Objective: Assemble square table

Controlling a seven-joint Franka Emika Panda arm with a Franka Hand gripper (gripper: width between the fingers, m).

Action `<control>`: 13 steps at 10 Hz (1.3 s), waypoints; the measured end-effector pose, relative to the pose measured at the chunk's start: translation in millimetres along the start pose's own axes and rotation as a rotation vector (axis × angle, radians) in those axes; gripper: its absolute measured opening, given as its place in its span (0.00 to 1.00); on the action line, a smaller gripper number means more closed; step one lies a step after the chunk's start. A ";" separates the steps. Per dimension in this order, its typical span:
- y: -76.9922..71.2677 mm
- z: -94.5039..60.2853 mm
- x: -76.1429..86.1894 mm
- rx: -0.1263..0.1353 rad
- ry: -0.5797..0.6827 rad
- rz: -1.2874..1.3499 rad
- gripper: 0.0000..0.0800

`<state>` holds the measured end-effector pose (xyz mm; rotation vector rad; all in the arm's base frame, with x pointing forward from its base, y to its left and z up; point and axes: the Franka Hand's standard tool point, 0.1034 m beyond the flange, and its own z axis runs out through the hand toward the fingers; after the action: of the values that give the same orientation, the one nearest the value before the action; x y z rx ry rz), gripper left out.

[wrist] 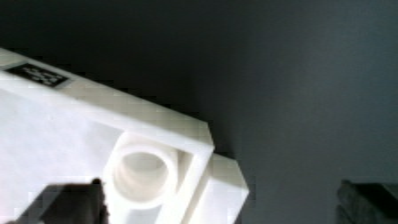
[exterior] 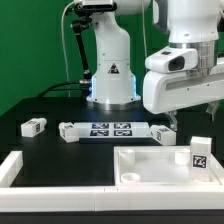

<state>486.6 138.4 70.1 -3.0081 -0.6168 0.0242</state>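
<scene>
My hand [exterior: 192, 116] hangs with its fingers spread wide, though not fully, and has hold of nothing. In the wrist view, my fingertips [wrist: 63, 205] stand either side of a corner of the tabletop [exterior: 150, 165], which lies just below me.

I judge that I am held over this corner to line myself up with it. I may need to take the slab by its edge, or to mark where a leg has to go.

The tabletop rests flat on the dark surface [exterior: 60, 150], apparently underside up, because a round socket [wrist: 150, 165] opens toward me near the corner. That looks like the seat for a leg. A printed tag [exterior: 198, 157] stands on the tabletop's edge, to one side of my hand.

The slab lies close to the white border bars [exterior: 12, 168]. I take it they could brace it against pushing, though I cannot tell whether they touch.

Three legs [exterior: 33, 126] lie loose beyond my hand, toward the arm's base. One is well apart from me, and others are just beside the ends of the marker board [exterior: 112, 129]. Only one is fitted, so the assembly seems barely begun.
</scene>
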 end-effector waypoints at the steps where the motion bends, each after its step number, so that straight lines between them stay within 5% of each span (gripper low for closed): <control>1: -7.4 10.0 -17.3 -0.013 -0.062 0.009 0.81; 3: -9.1 32.8 -49.9 -0.025 -0.182 0.037 0.81; 7: -17.9 29.9 -55.3 0.028 -0.526 0.060 0.81; 10: -7.6 43.4 -82.6 0.016 -0.767 0.070 0.81; 13: 2.4 45.9 -80.8 0.025 -0.814 0.095 0.81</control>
<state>411.8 107.4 24.2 -2.9042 -0.4914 1.2820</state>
